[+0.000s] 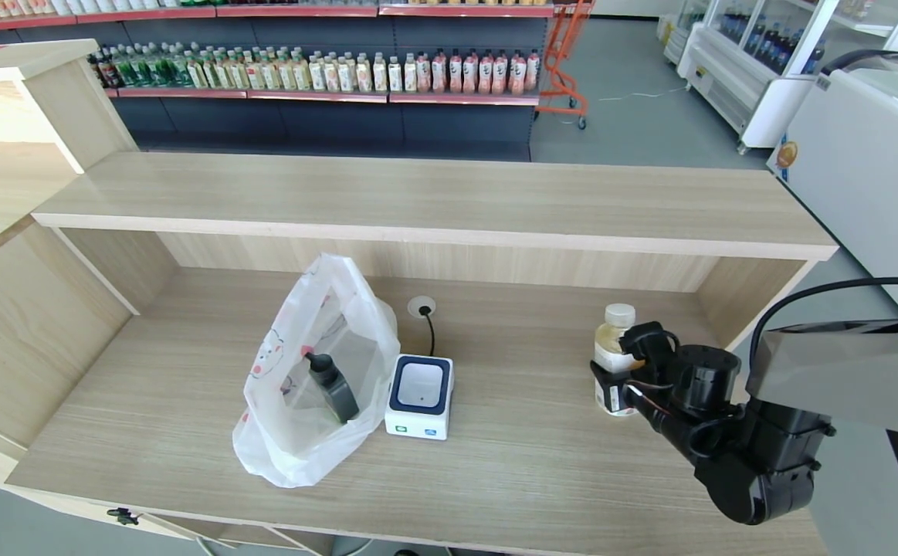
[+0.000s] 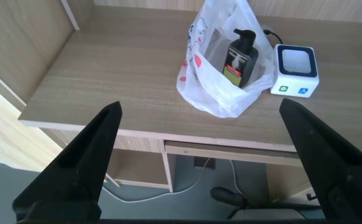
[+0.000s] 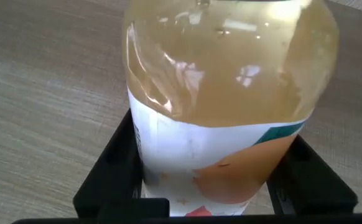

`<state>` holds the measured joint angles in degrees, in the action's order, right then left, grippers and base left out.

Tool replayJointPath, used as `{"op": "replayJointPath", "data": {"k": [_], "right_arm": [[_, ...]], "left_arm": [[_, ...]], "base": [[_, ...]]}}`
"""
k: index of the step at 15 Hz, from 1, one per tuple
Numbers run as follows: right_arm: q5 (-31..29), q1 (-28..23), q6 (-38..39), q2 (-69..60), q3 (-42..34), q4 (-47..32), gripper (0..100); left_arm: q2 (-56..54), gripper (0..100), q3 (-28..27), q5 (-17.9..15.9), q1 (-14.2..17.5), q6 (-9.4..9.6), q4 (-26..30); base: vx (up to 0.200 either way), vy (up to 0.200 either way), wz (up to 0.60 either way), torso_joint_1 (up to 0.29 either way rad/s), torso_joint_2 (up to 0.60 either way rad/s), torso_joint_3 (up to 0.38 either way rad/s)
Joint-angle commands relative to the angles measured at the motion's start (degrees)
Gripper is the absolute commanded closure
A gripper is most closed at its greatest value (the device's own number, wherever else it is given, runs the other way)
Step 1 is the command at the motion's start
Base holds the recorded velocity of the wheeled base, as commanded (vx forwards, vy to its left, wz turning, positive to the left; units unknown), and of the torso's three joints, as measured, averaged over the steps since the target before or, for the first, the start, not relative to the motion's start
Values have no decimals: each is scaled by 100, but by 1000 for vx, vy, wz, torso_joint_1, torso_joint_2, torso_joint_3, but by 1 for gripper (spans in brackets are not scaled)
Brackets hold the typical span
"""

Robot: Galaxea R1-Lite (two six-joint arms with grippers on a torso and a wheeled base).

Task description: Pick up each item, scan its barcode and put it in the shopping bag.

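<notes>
Head view first: right gripper clamped on a drink bottle, left gripper wide open

Head view. A wooden counter [image 1: 495, 463] spans the lower half of the frame. Left of centre stands a white shopping bag [image 1: 294, 440], its mouth gaping, with a dark pump bottle [image 1: 333, 386] upright inside it. Just beside the bag, towards the centre, sits a white barcode scanner [image 1: 419, 395] with its window facing up. A black cable [image 1: 429, 332] runs from behind the scanner to a round hole in the counter. At right of centre a drink bottle [image 1: 611, 344] with a pale cap and yellowish contents stands upright. The right gripper [image 1: 625, 367] has its black fingers closed against the bottle's two sides around the label. The bottle is well apart from the scanner and the bag. Along the top edge, store shelves [image 1: 325, 96] carry rows of bottles.

Left wrist view. The left gripper [image 2: 199, 109] is spread wide with nothing between its fingers [image 2: 84, 162], and hangs off the counter's [image 2: 125, 87] near edge. Beyond it are the shopping bag [image 2: 199, 93], the pump bottle [image 2: 240, 56] inside it and the scanner [image 2: 295, 70] beside it.

Right wrist view. The drink bottle [image 3: 224, 93] is seen very close. The right gripper's [image 3: 212, 180] fingers [image 3: 109, 174] press on either side of its white and orange label, over wood-grain counter [image 3: 44, 74].
</notes>
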<state>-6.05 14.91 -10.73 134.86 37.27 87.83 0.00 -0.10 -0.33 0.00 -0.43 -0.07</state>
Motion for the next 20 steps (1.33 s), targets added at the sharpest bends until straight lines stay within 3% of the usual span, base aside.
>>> {"op": "replayJointPath", "data": {"k": [1,5,6,13,16,20], "right_arm": [[86,12,36,-153,-9,6,100],[886,-23,519,-769,-35,6,100],[1387,-14,1046,-1314,-114,-188,100],[3373,179,2040,-3766,-290,-3035,100],[3514,627,2637,-3854,-290,-3123,100],[3637,1146,2743,-3827,-237,-3088,100]], "left_arm": [[0,0,1,-2,0,-1,-1],[0,0,1,-2,0,-1,-1],[0,0,1,-2,0,-1,-1],[0,0,1,-2,0,-1,-1],[0,0,1,-2,0,-1,-1],[0,0,1,-2,0,-1,-1]], "base": [[0,0,0,0,0,0],[0,0,0,0,0,0],[0,0,0,0,0,0],[0,0,0,0,0,0],[0,0,0,0,0,0],[0,0,0,0,0,0]]}}
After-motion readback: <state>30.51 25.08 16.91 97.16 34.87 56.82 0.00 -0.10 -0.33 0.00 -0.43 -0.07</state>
